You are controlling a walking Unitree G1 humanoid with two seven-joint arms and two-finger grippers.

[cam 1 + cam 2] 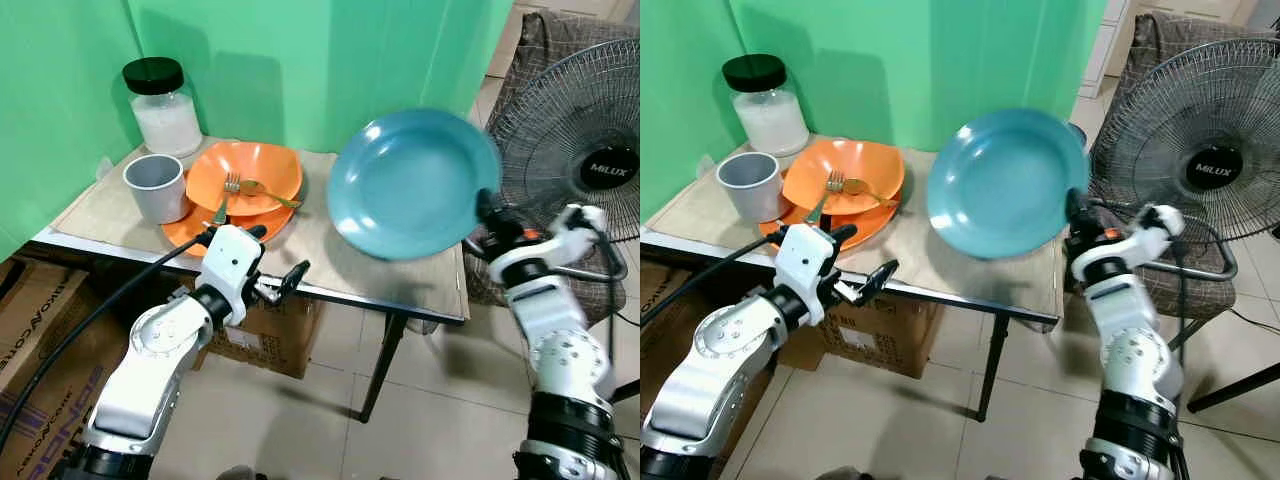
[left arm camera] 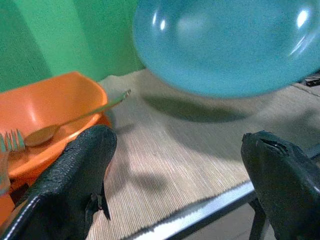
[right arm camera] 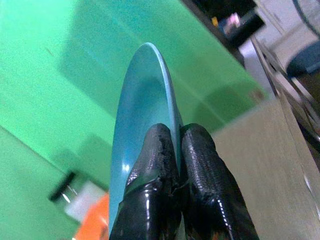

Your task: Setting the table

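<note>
My right tool (image 3: 177,150) is pinched tight on the rim of the blue plate (image 1: 412,183), one finger on each face of its edge. I hold the plate up in the air, tilted steeply so its hollow faces back toward me, over the right half of the bench (image 1: 330,262). It touches nothing there; its shadow lies on the woven mat below and a little to the left of it.

My left tool (image 1: 250,262) hangs just off the near edge of the bench, fingers spread wide and holding nothing. It sits in front of the orange bowl (image 1: 245,175), which rests on an orange plate (image 1: 185,230) with a fork (image 1: 227,195) and a spoon (image 1: 262,192) lying in it. A grey cup (image 1: 157,186) stands just beside these, and a jar with a black lid (image 1: 163,105) is behind, in the corner.

The bare mat lies straight below the plate, between the orange stack and the right end of the bench. I judge the next move is mine on the right: level the plate, then lower it there. The left arm is nearer the stack, not this spot.
</note>
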